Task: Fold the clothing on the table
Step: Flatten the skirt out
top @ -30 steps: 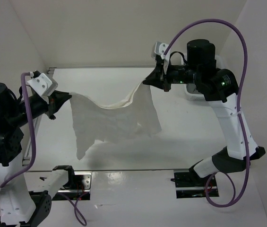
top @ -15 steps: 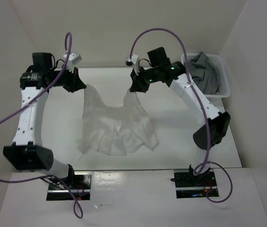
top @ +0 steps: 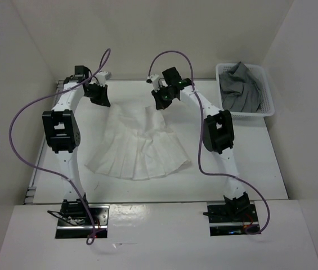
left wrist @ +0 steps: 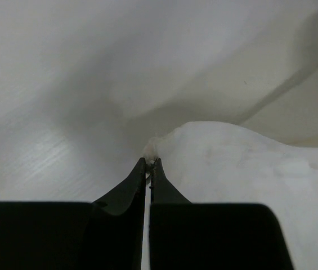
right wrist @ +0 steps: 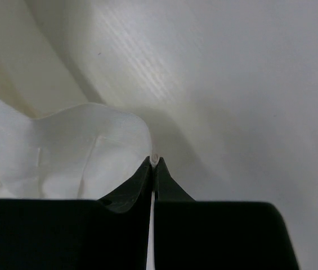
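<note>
We noted the left claw [top: 99, 95] and right claw [top: 161, 100] pinched shut on waistband ends, the pleated skirt [top: 139, 153] fanning nearward.

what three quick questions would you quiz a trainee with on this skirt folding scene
1. True or false: the left gripper and the right gripper are each shut on an edge of the white skirt.
2. Where is the grey garment? A: in the mesh basket. B: in the left gripper. C: draped over the right arm.
3. Which end of the white skirt lies nearer the arm bases, the narrow waistband or the wide hem?

Key: 1 true; 2 A; 3 the hem.
</note>
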`<state>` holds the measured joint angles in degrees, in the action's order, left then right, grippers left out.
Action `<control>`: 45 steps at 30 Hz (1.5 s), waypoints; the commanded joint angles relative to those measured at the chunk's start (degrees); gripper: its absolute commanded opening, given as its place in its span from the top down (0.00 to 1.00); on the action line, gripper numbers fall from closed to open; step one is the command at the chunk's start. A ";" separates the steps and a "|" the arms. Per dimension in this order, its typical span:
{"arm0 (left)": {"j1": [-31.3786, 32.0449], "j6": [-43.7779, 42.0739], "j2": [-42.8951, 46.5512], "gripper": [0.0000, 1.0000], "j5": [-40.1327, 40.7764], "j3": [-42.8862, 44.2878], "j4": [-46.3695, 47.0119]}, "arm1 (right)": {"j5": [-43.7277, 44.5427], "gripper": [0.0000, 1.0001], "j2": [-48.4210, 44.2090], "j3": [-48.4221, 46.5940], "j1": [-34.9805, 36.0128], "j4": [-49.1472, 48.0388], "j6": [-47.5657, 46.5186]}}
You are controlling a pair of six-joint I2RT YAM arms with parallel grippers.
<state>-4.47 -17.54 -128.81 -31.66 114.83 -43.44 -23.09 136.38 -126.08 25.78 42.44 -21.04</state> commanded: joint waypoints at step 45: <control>-18.56 14.55 62.98 0.00 22.07 -50.66 4.51 | 36.34 0.02 9.78 -20.07 16.76 0.28 37.47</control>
<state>-22.74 -2.96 -67.99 -11.92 66.48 -39.22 6.28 145.18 -138.08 42.76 40.58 11.90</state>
